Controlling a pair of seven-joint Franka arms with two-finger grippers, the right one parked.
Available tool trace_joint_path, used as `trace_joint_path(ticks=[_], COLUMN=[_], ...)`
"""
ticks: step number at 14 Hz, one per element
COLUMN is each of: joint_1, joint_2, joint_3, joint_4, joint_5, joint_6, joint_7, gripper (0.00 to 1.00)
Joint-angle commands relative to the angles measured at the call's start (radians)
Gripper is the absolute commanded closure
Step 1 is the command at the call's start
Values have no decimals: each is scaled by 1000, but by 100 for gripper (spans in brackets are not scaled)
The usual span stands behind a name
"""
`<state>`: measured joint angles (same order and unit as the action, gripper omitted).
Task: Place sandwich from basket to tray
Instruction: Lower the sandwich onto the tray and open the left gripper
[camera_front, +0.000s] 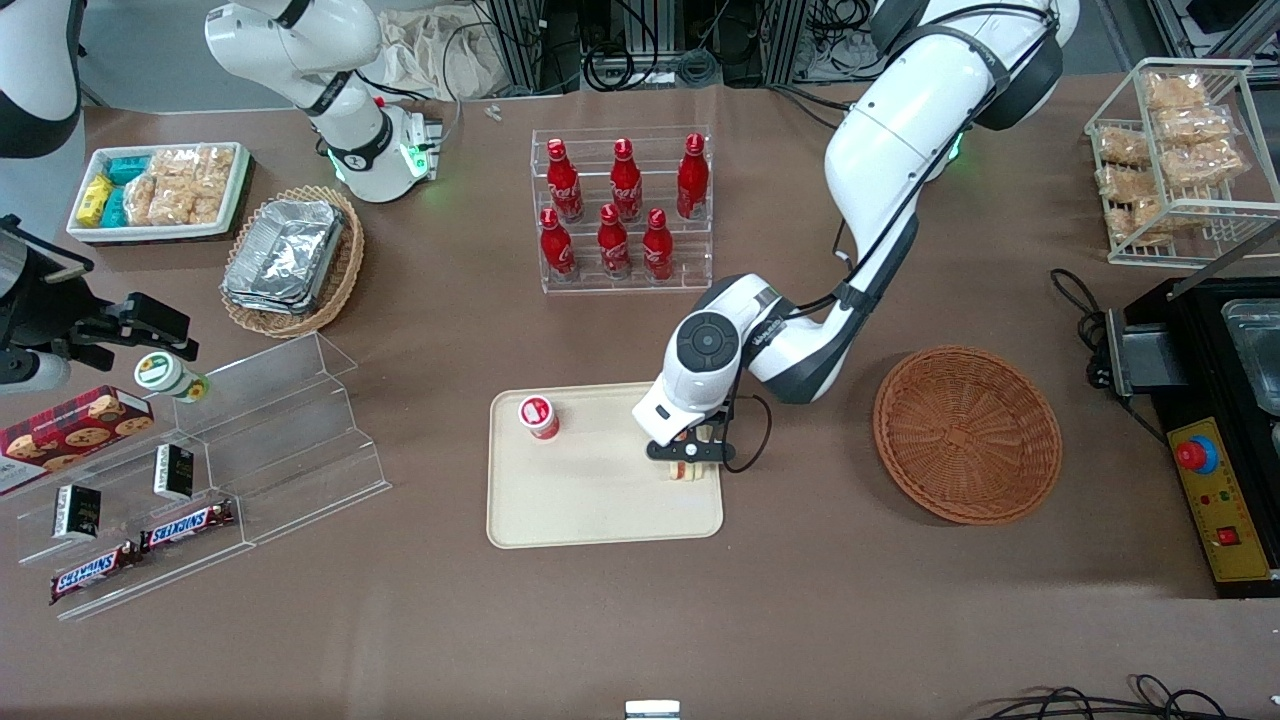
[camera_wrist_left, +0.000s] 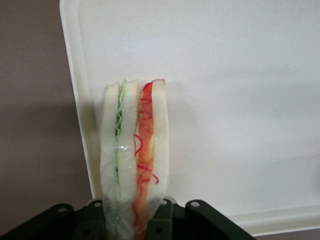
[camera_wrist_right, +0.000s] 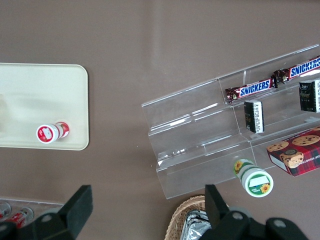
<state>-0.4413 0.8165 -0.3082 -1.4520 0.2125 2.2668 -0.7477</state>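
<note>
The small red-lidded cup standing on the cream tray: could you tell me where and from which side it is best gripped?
Grip the small red-lidded cup around its round sides, coming straight down: it stands upright on the cream tray with open space around it. The end effector is shut on the triangular white-bread sandwich, so it would probably release that first.

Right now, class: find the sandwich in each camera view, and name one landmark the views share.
Front view: sandwich in the gripper, over the tray edge nearest the basket.
Left wrist view: sandwich clamped upright above the tray rim.
Right wrist view: not in it.
Shared landmark: the tray.
</note>
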Motion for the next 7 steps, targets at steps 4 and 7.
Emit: trace_joint_path(ticks=[4,7], joint_1=[-7,3], joint_2=[20,-74], joint_3=[12,14], joint_4=[24,22], joint_5=[22,18], joint_6=[54,-61], joint_7=[-32,-35], gripper=[0,0])
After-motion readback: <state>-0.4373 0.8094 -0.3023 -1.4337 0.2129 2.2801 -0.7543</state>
